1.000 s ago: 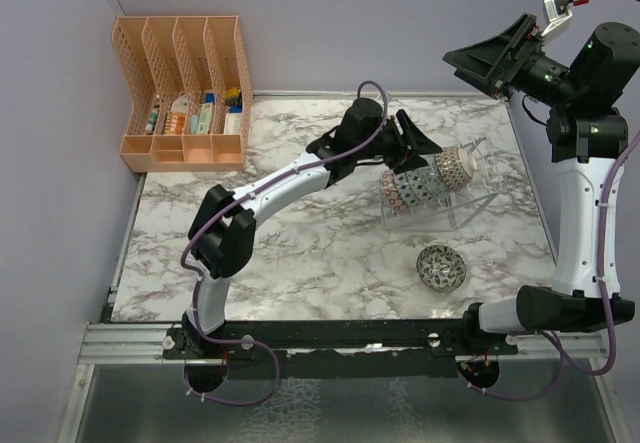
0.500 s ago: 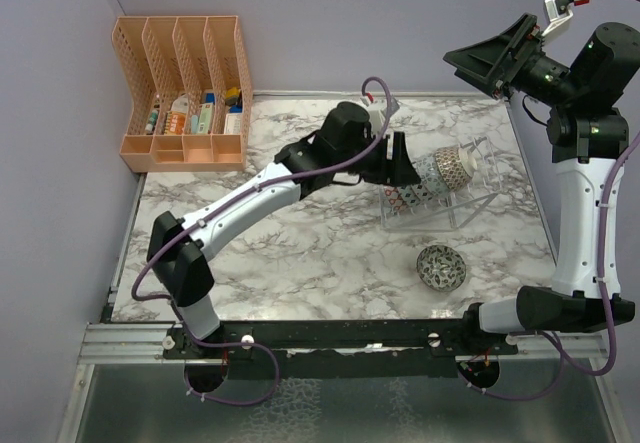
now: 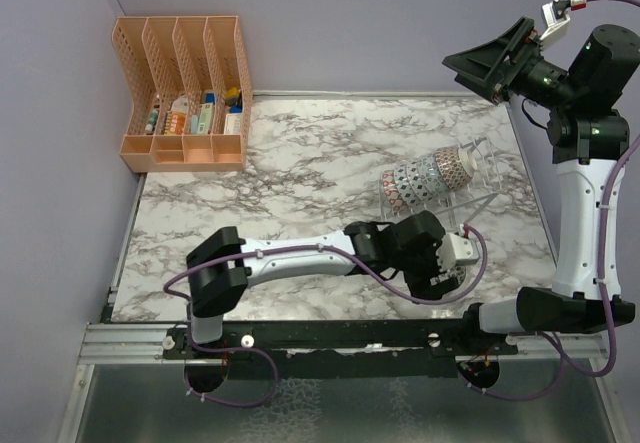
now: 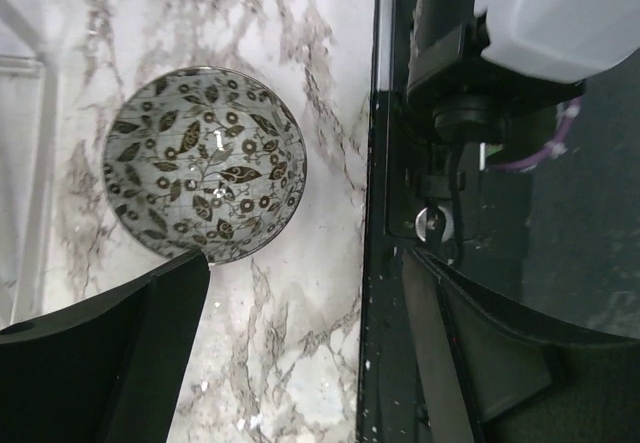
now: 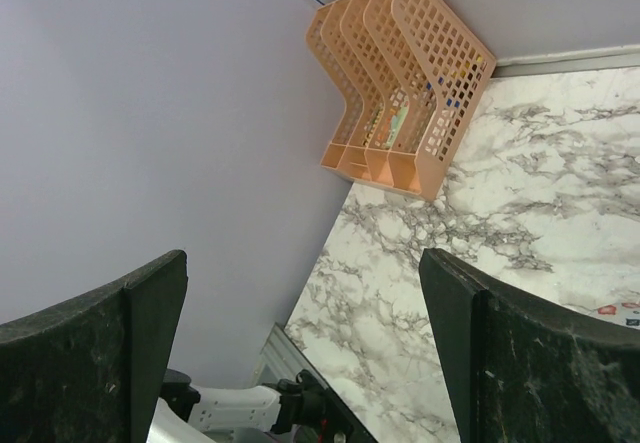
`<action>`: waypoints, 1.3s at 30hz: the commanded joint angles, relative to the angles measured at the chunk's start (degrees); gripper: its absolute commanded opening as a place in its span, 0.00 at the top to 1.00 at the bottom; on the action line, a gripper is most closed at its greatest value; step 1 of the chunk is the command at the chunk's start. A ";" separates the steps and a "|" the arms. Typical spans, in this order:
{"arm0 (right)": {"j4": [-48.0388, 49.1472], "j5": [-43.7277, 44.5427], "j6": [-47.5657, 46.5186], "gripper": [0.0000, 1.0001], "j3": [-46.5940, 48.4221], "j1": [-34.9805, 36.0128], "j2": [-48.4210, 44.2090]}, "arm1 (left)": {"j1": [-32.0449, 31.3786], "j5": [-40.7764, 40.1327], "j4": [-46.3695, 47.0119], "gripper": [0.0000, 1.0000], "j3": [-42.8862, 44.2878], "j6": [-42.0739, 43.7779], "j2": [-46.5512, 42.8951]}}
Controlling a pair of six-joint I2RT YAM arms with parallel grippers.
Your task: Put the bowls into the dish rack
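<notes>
Left tool: fingers spread wide, nothing between them. It has swung off the rack, where it was working half a second ago. It now hangs over the near edge of the surface.

Wrist view, below it: bowl, grey-green leaf pattern, mouth up, flat on the marble, close to the black rail. One fingertip meets the bowl's rim in the picture; whether it touches, cannot tell. From above, the arm hides this bowl almost wholly.

Racked bowls: a close row on edge in the rack, right rear of the surface.

Right tool: held high on the right, fingers apart, empty, facing back across the surface.

Reading: the previous bowl is placed and the arm has gone on to the next pick. This is the only loose bowl in view, so likely the last. Tool must come down astride the rim. The rail leaves little room on that side.
</notes>
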 commanded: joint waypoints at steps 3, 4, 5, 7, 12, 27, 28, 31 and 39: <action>-2.37 0.73 -2.03 0.00 1.12 -0.37 -1.63 | -2.22 -3.12 5.05 0.16 2.23 9.98 6.93; -2.38 0.63 -2.12 0.00 0.91 -0.37 -1.63 | -2.56 -3.66 4.88 0.16 2.81 10.87 8.10; -2.38 0.50 -2.19 0.00 0.80 -0.37 -1.63 | -2.94 -4.70 4.57 0.16 3.61 11.81 9.17; -2.53 0.35 -2.42 0.00 0.49 -0.37 -1.63 | -3.75 -6.38 4.49 0.16 4.89 13.58 11.18; -3.21 0.12 -2.98 0.00 0.41 -0.37 -1.46 | -4.39 -8.27 6.27 0.17 5.80 15.31 14.70; -3.53 -0.20 -4.44 0.00 0.30 -0.37 0.31 | -4.57 -16.56 9.86 0.41 2.35 18.58 18.66; -3.59 -0.19 -4.49 0.00 0.37 -0.37 0.44 | -4.60 -16.21 9.97 0.41 2.31 18.55 18.89; -3.77 -0.19 -4.83 0.00 0.51 -0.37 0.89 | -4.56 -15.01 9.71 0.50 2.31 18.10 19.65; -4.09 0.37 -5.36 0.00 1.47 -0.37 1.60 | -4.60 -14.26 8.17 0.87 0.20 16.54 17.20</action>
